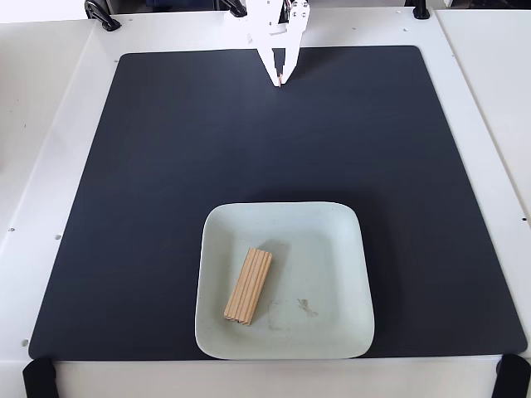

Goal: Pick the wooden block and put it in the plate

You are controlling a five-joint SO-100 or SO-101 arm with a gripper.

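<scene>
The wooden block [248, 286], light tan with lengthwise grain, lies inside the plate [340, 249] on its left half, tilted slightly from upright. The pale square plate sits on the black mat near the front edge of the fixed view. My white gripper [280, 82] hangs at the far top of the mat, well away from the plate. Its fingers are pressed together at the tips and hold nothing.
A large black mat [166, 182] covers the white table. Black clamps [101, 15] sit at the table's top corners and black straps [39, 377] at the bottom corners.
</scene>
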